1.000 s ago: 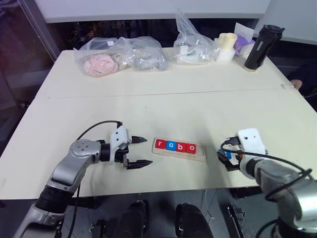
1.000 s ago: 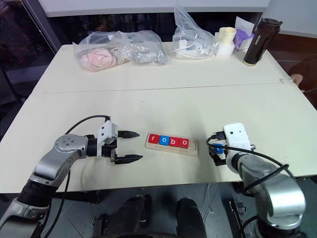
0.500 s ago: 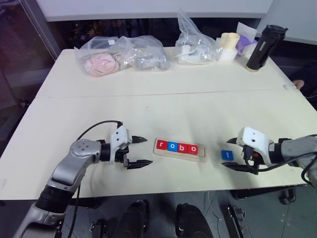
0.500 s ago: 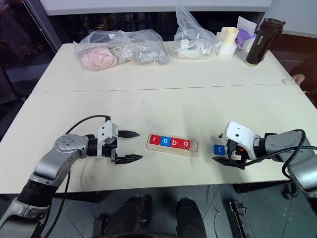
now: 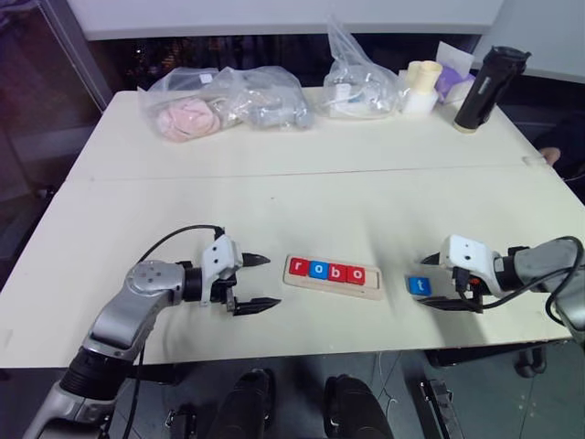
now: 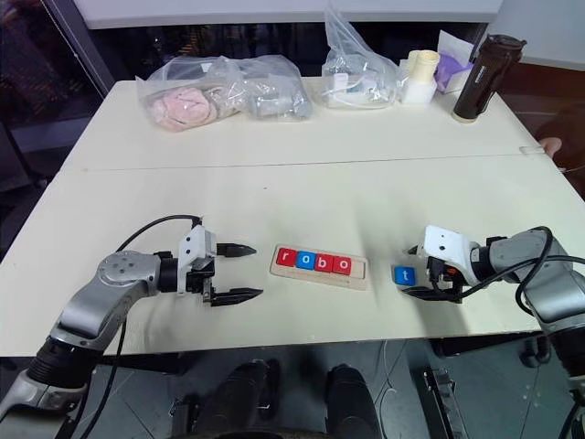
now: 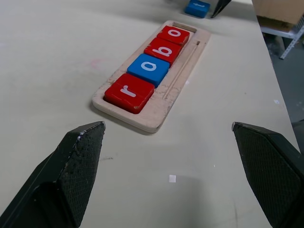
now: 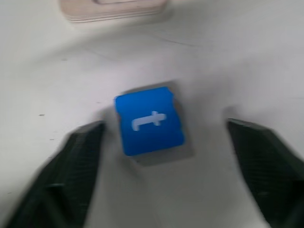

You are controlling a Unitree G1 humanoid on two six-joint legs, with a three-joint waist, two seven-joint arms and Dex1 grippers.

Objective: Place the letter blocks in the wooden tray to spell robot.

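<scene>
Beside the wooden tray (image 5: 332,275), just off its empty end, the blue t block (image 5: 420,285) lies flat on the table (image 5: 302,201), with r, o, b, o already seated. It looks light, rigid and smooth-faced (probably slippery), so opposite side edges seem the best hold. Right pincer (image 8: 166,137) straddles it, fingers apart, not yet touching. Left pincer (image 5: 260,282) hangs wide open, empty, beside the tray's other end.
</scene>
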